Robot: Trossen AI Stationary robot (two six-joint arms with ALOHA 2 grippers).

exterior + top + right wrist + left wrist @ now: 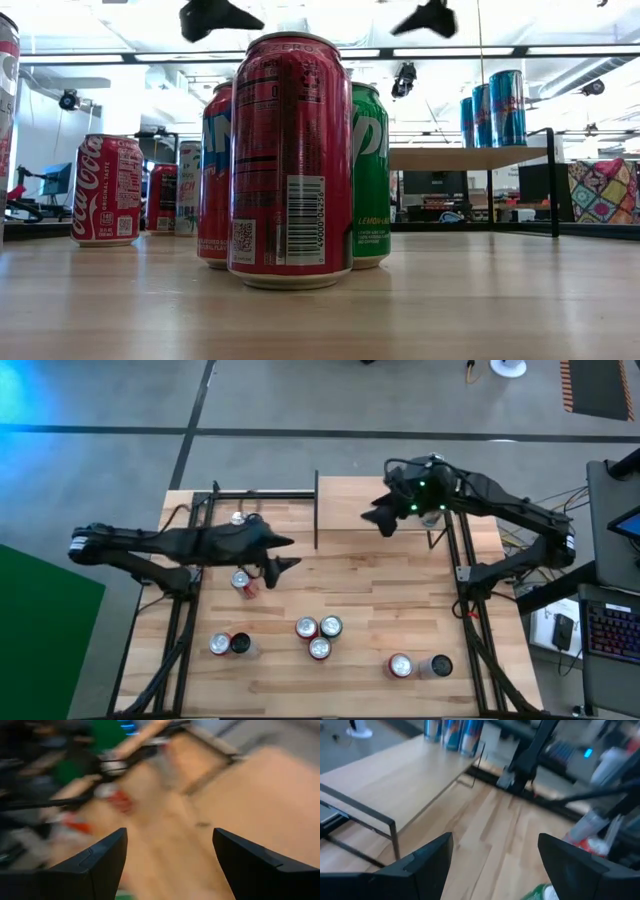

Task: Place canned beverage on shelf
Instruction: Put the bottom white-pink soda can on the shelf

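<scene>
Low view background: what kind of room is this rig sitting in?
Probably a robotics lab or workshop rather than a shop. The table stands on bare concrete floor, a keyboard and monitor sit beside it, and ceiling strip lights run over desks with screens behind.

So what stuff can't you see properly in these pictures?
- Low view: the big red can up front hides most of the blue can and green can behind it.
- Low view: a can is cut off by the picture's edge.
- Right wrist view: everything past the open right gripper is smeared, so the cans can't be told apart.
- High view: the right arm covers what stands on the shelf.
- High view: can labels are too small to read.
</scene>
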